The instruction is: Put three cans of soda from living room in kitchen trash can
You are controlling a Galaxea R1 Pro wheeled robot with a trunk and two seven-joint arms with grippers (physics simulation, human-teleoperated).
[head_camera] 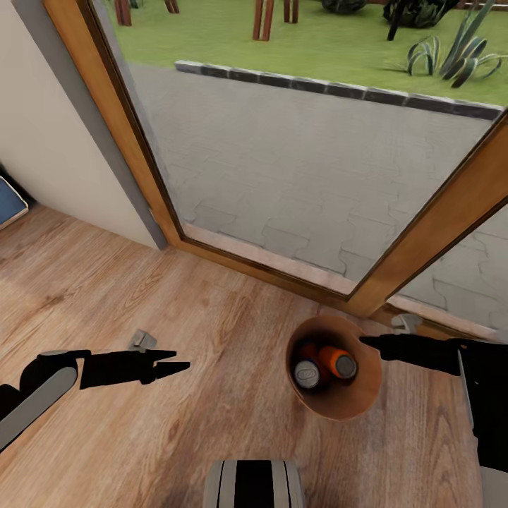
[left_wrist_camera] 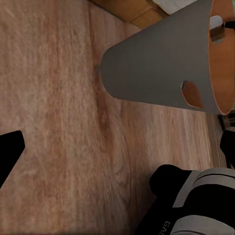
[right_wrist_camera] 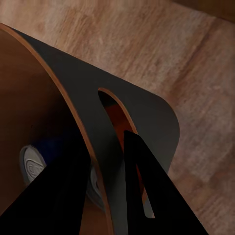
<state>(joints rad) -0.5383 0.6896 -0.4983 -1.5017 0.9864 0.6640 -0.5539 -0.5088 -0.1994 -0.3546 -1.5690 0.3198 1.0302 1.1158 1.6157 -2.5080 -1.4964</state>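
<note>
Fingers on your right gripper (head_camera: 365,341) straddle the wall of the tash can (head_camera: 363,402): in the right wrist view one finger sits inside, the other outside by the handle slot, so they're parted around the rim; can't tell if they actually pinch it. Left gripper (head_camera: 185,365) hangs over the wood floor (head_camera: 106,296), well apart from the bin, fingers spread wide apart with nothing between them. Tash can stands on the floor just in front of the wood-framed glass door (head_camera: 437,226). Inside it you've got an orange can (head_camera: 334,361), another can (head_camera: 307,373) with its grey top facing up, and a bit more orange behind. Right wrist view shows a blue can (right_wrist_camera: 41,156) at the bottom.
</note>
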